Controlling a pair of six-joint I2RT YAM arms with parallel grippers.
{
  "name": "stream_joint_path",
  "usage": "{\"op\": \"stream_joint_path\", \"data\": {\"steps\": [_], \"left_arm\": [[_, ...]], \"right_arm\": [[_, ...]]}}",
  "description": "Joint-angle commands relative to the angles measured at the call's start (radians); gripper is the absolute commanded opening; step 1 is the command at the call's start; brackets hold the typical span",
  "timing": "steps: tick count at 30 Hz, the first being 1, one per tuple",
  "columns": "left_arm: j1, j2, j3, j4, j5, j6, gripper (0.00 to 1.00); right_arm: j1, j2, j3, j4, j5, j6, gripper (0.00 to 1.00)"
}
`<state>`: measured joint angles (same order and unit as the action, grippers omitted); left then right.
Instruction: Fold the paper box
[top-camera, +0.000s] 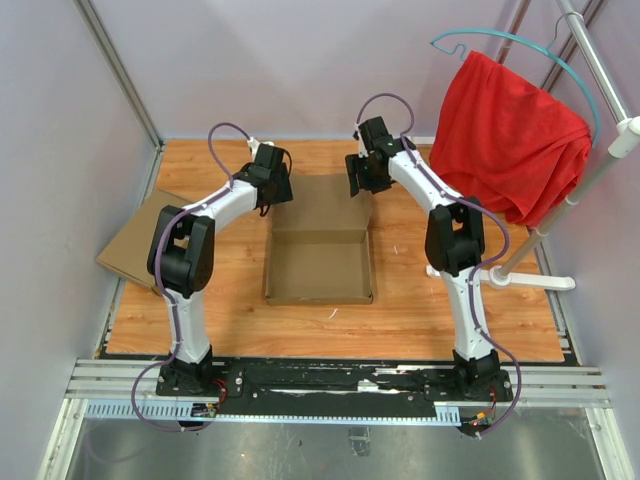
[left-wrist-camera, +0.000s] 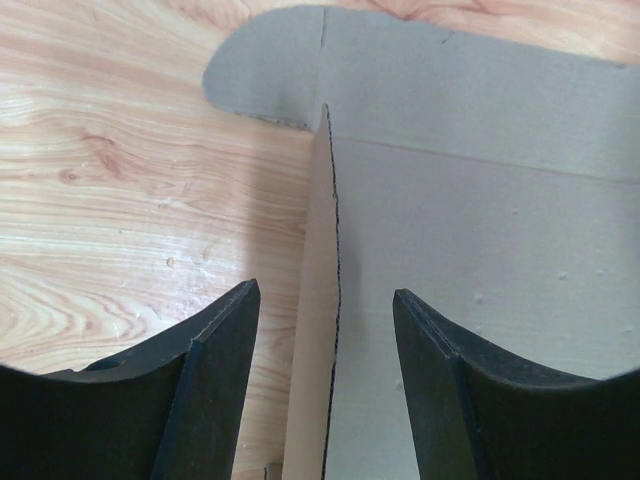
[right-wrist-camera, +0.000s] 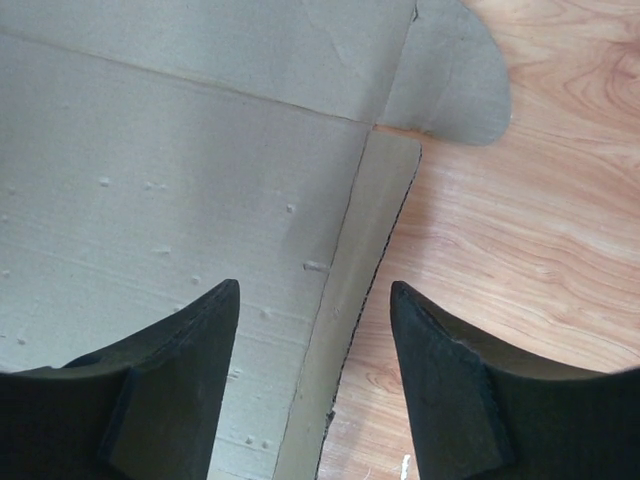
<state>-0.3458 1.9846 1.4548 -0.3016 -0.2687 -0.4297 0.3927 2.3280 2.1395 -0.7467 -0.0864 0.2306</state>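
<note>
Paper box (top-camera: 318, 262), a large brown piece of corrugated cardboard, lies on the wooden counter (top-camera: 440, 310) between the two arms. Its tray half, on the near side of both pairs of fingers, already has its walls standing. The lid half lies flat and reaches out to the fingers.

The left fingers (top-camera: 274, 190) hang over the left edge of the lid, and the right fingers (top-camera: 360, 175) hang over the right edge. Each pair is partly open and has hold of nothing. In the left wrist view the narrow left side flap (left-wrist-camera: 318, 350) of the lid, half raised, passes between the two fingers and, as far as I can see, does not touch them. The right side flap (right-wrist-camera: 345, 340) sits the same way between the right fingers. Just beyond the left pair a rounded corner tab (left-wrist-camera: 265, 75) lies on the wood.

I judge that the step in hand is raising the lid's side flaps. The next move seems to need both pairs to press their flaps upright together, and then to bring the lid over toward the tray.

Well to the left of the left fingers lies a lighter tan cardboard box (top-camera: 135, 240). Beyond the right fingers hangs a red cloth (top-camera: 510, 135).
</note>
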Motion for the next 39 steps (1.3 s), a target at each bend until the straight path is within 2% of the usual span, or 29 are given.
{"op": "stream_joint_path", "data": {"steps": [1, 5, 8, 12, 17, 22, 30, 39], "left_arm": [[0.004, -0.056, 0.020, 0.011, 0.001, 0.009, 0.62], [0.006, -0.041, 0.036, 0.015, 0.001, 0.012, 0.62], [0.011, -0.021, 0.052, 0.009, 0.002, 0.014, 0.62], [0.022, -0.025, 0.047, 0.014, -0.002, 0.013, 0.62], [0.028, -0.090, 0.004, 0.059, -0.025, 0.014, 0.62], [0.034, -0.183, -0.063, 0.129, -0.053, 0.014, 0.62], [0.048, -0.355, -0.222, 0.304, -0.064, 0.003, 0.61], [0.087, -0.560, -0.537, 0.592, -0.101, -0.076, 0.60]], "right_arm": [[-0.010, 0.037, 0.055, -0.030, -0.026, -0.009, 0.60], [-0.010, 0.063, 0.081, -0.034, -0.031, -0.010, 0.44], [-0.010, 0.081, 0.104, -0.044, -0.026, -0.011, 0.23], [-0.010, 0.084, 0.109, -0.039, 0.007, -0.004, 0.02], [-0.009, 0.041, 0.042, 0.045, 0.058, 0.019, 0.01], [-0.008, -0.084, -0.135, 0.247, 0.076, 0.049, 0.01], [-0.010, -0.442, -0.676, 0.842, 0.155, 0.091, 0.01], [-0.011, -0.669, -1.140, 1.524, 0.155, 0.084, 0.01]]}}
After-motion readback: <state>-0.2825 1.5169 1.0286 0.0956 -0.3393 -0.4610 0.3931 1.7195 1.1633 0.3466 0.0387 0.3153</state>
